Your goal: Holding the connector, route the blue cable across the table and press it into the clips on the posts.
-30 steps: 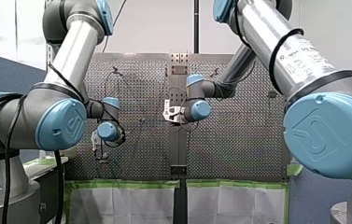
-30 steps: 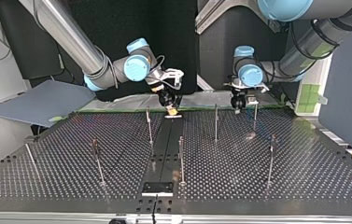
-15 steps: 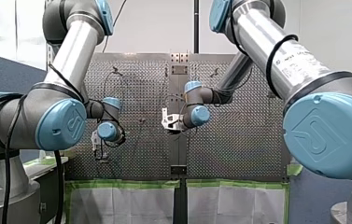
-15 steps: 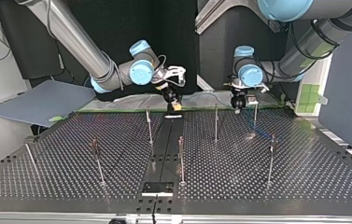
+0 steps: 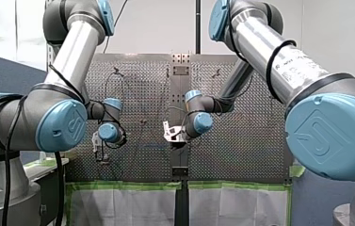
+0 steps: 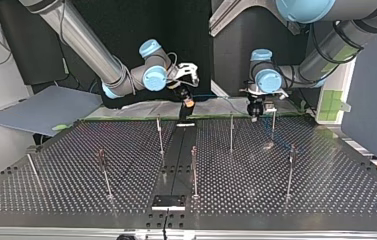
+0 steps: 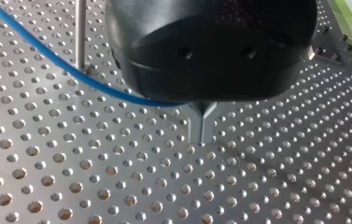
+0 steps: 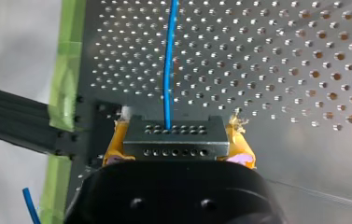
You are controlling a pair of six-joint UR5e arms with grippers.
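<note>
Moved toward the table's green-taped edge since a second ago, right gripper (image 8: 178,142) clamps the connector (image 8: 176,150) between yellow pads (image 8: 112,150); cable (image 7: 47,52) runs to left gripper (image 7: 201,135), fingers (image 7: 194,126) closed, grip hidden. Beyond, posts (image 6: 194,170) show no cable clipped: routing barely begun.

cable (image 8: 168,70): bright blue | connector (image 8: 176,127): dark grey, rows of small holes | my right gripper (image 8: 177,140): black body, yellow-orange pads (image 8: 113,147) | my left gripper (image 7: 203,139): black body, grey fingers (image 7: 194,122) | worktop (image 7: 71,177): silver-grey, even grid of round holes | tape (image 8: 65,74): green | arms (image 5: 78,52): silver tubes, grey joints, light-blue caps, black cords | sheet (image 6: 46,107): blue-grey
</note>
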